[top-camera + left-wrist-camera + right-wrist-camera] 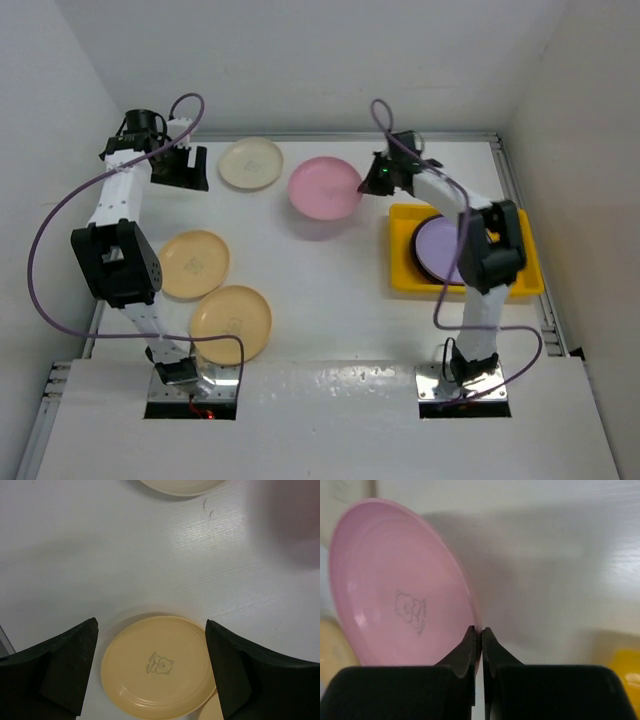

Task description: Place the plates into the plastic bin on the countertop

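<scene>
While one round lavender plate [438, 245] lies in the shallow yellow plastic bin [402, 255], the right fingers [470, 650] pinch a round pink plate [325, 187] at its three o'clock. A cream plate [250, 163] and two tan-yellow plates [193, 264] lie on the table [330, 290], left fingers [65, 665] spread.

On the white countertop [330, 290] lie a cream plate [250, 163], two tan-yellow plates [193, 264] and the yellow bin [402, 283].
</scene>
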Tool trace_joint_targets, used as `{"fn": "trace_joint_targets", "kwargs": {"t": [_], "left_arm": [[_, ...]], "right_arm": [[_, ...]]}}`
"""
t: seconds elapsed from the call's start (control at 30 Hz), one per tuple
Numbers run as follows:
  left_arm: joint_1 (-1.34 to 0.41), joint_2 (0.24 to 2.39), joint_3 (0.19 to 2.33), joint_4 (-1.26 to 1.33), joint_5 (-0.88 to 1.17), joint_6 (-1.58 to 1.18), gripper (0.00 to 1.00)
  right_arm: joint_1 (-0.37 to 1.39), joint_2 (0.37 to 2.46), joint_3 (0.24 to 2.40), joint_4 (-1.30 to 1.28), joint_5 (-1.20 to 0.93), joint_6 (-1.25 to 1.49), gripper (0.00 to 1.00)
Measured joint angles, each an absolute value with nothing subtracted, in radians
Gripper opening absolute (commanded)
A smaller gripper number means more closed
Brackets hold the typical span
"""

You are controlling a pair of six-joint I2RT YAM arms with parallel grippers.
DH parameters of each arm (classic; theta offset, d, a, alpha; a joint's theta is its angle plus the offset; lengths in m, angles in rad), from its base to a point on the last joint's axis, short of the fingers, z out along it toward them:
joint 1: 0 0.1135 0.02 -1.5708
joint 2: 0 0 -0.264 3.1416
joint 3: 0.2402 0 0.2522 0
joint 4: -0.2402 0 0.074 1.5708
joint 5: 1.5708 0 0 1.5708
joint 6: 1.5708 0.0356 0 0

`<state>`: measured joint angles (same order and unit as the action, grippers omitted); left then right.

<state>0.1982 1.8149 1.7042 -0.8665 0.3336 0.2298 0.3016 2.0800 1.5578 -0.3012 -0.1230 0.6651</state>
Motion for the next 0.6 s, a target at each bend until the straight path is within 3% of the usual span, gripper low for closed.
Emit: {"fn": "trace_joint_targets", "kwargs": {"t": [0.17,0.33,0.47,0.6], "left_arm": [[0.198,1.801,1.704,-0.865,0.339,0.232,0.88],[0.198,1.798,1.696,-0.849,0.352,0.232,0.88],[0.198,1.794,1.669,-0.843,0.373,0.234,0.88],[0.198,1.793,1.658,-0.844,0.397,0.239,0.88]], "right_arm": [[0.064,1.623,1.248,-0.210,-0.212,0.750,0.00],[-0.295,1.208,0.927,-0.267,-0.049,0.786,0.00],[-0.392,1.037,0.742,-0.410,0.032,0.778,0.00],[-0.445,1.006,0.675,-0.481,0.049,0.763,0.00]]}}
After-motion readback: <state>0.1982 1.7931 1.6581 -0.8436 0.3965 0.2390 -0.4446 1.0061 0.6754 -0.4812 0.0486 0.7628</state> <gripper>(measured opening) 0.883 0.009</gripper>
